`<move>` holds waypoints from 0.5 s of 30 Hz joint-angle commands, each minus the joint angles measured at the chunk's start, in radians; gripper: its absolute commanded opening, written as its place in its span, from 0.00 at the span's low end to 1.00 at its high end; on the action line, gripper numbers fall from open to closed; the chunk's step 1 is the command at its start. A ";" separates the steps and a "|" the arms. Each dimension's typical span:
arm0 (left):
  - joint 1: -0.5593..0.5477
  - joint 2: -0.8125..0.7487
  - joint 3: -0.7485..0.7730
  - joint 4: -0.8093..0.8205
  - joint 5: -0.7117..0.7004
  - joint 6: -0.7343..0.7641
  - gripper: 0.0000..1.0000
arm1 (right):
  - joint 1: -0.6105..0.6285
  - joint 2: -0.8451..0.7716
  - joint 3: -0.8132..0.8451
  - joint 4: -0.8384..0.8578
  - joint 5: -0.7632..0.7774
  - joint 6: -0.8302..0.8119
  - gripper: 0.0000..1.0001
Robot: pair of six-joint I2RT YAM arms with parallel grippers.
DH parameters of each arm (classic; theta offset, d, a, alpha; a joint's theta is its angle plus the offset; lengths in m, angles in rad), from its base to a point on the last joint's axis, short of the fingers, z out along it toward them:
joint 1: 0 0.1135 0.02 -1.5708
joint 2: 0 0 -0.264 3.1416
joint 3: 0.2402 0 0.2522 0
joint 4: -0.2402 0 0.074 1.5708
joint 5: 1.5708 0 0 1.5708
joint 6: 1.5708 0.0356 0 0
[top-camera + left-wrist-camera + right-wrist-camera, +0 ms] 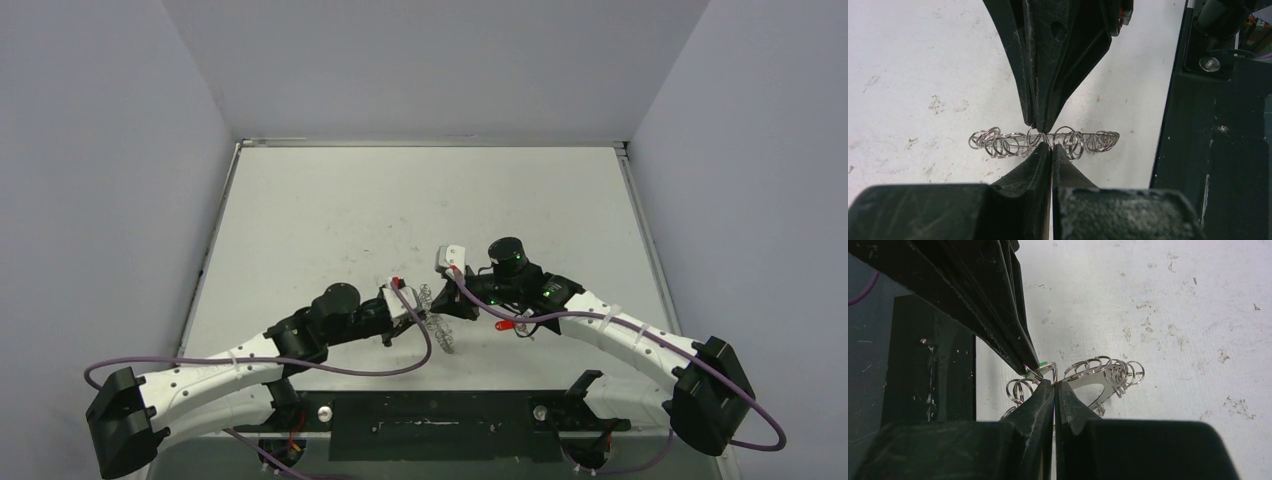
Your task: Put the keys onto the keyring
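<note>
The keyring (437, 322), a silver ring fringed with wire loops, is held off the table between both grippers. It shows edge-on in the left wrist view (998, 142) and tilted in the right wrist view (1108, 372). My right gripper (1054, 383) is shut on one of its wire loops. My left gripper (1050, 148) is shut. A speck of the green key (1040, 365) shows at the left gripper's tip, its silver part reaching to the loop. The red key (505, 325) lies on the table under the right arm.
The white table (420, 200) is scuffed and walled on three sides. The black base plate (440, 420) runs along the near edge, nearer than the grippers, and also shows in the left wrist view (1218, 150).
</note>
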 commanded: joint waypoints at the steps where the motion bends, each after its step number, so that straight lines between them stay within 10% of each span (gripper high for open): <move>1: -0.005 -0.038 -0.002 0.051 -0.038 -0.022 0.00 | 0.010 -0.017 -0.006 0.076 -0.023 -0.008 0.00; 15: -0.004 -0.056 -0.035 0.101 -0.076 -0.086 0.00 | 0.027 -0.021 -0.003 0.079 -0.036 -0.012 0.00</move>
